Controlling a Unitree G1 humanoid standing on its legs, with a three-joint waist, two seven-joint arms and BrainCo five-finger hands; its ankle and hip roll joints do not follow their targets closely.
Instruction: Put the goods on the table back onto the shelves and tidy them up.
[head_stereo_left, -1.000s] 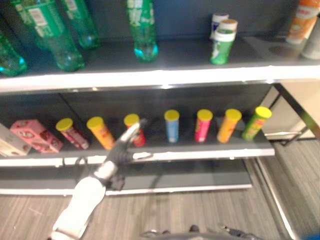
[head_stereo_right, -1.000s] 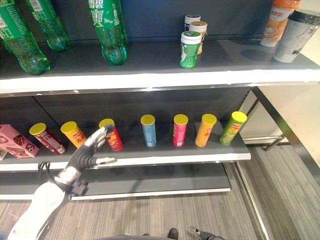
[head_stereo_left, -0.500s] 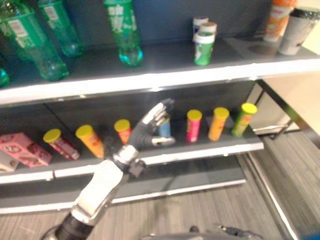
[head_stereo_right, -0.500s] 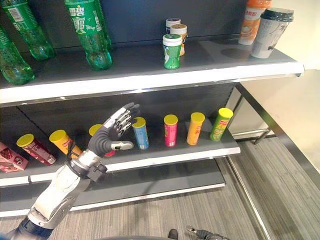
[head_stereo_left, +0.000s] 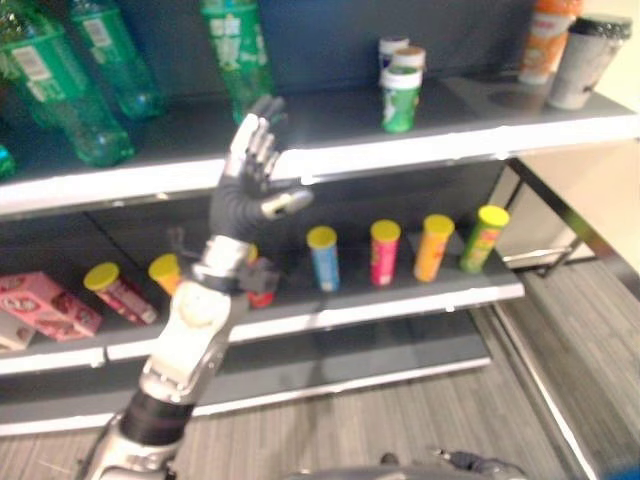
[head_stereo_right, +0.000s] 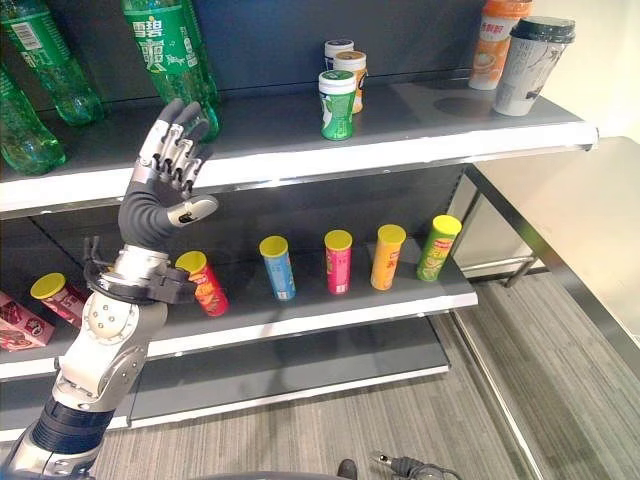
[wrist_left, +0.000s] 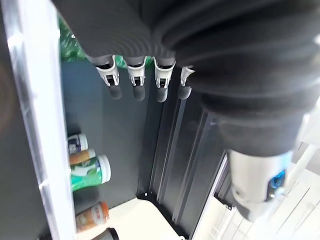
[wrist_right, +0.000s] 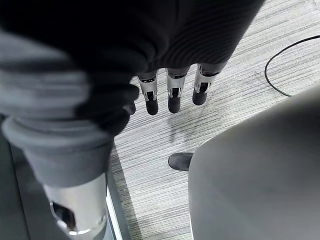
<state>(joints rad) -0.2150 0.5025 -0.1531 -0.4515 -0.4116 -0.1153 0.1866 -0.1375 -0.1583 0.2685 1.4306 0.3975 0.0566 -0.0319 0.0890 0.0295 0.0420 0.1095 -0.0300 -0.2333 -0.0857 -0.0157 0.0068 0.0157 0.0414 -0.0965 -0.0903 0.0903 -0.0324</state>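
now lifted higher than half a second ago: left hand (head_stereo_right: 165, 195), up from the row of tall cans to the white front edge of the top shelf (head_stereo_right: 400, 145). fingers (head_stereo_right: 172, 140) straight and spread, thumb out to the side, holding nothing. in the left wrist view, same fingers straight over the dark top shelf.

right hand (wrist_right: 150, 95) hanging low over the grey striped floor (wrist_right: 235, 75), fingers straight and loose, empty.

counted on the top shelf: at least five green bottles (head_stereo_right: 170, 50) showing behind the left hand and off to its left; three small jars (head_stereo_right: 337, 103) in a bunch, well to the right of the hand, green one in front; one orange cup (head_stereo_right: 493, 45) and one grey cup with a black lid (head_stereo_right: 532, 60) near the right end, just beside each other.

counted on the lower shelf (head_stereo_right: 330, 310), under the top shelf: seven tall cans with yellow lids, all standing upright. one red-brown can (head_stereo_right: 58, 298) far left, one orange can (head_stereo_left: 166, 272) partly hidden behind the wrist, one red can (head_stereo_right: 203, 285) just under the wrist, then blue can (head_stereo_right: 276, 268), pink can (head_stereo_right: 338, 262), orange-yellow can (head_stereo_right: 387, 257), green can (head_stereo_right: 438, 248) in a line to the right. pink box (head_stereo_left: 45, 303) at the left end of that shelf, past the red-brown can.

all goods seen sit on the shelves.
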